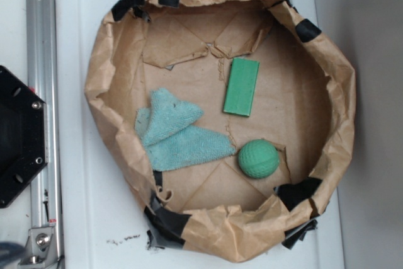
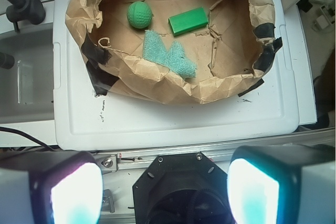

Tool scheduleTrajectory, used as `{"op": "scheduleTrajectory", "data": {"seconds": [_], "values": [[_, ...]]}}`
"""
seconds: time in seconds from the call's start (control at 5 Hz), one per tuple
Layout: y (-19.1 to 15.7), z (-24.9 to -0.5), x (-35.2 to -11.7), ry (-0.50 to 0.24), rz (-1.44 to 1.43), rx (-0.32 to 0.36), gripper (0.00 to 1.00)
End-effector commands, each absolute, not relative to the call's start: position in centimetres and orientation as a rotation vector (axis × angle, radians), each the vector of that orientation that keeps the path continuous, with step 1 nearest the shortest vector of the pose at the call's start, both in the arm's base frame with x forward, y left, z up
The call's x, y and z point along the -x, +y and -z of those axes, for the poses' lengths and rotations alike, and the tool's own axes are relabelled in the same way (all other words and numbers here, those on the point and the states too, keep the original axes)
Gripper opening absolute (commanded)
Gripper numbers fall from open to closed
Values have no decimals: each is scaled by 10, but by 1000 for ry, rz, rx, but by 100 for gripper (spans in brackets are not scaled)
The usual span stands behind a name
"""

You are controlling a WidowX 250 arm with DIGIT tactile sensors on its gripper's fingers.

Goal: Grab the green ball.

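Hand point(image 2: 165, 192) in wrist view only

A white plastic surface point(image 1: 94, 206) – it looks like a bin lid – carries a crumpled brown paper basin point(image 1: 327, 80) patched with black tape point(image 1: 167, 222), and on the paper floor inside lie a green ball point(image 1: 258, 159), a green block point(image 1: 241, 86) and a teal cloth point(image 1: 176, 133).

Green block point(image 1: 241, 86), teal cloth point(image 1: 176, 132), paper bowl point(image 1: 334, 61).
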State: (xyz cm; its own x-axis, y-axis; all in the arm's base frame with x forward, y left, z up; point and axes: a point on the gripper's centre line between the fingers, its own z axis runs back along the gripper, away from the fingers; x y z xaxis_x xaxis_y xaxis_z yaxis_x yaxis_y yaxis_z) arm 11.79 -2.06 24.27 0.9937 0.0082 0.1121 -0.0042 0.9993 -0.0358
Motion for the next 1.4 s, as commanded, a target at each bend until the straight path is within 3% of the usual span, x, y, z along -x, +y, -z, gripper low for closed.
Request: {"op": "scheduleTrajectory", "data": {"seconds": [0.0,0.2,0.4,0.6,0.8,1.2], "values": [[-21,-243,-118,-112,-6,36,100],[-5,-227,-152,-92,44,79,100],[-5,-213,-194,-183,298,196,100],[-14,-195,-240,-347,562,251,100],[-27,-164,-268,-320,699,274,100],[-53,-111,-298,-260,759,225,100]]}}
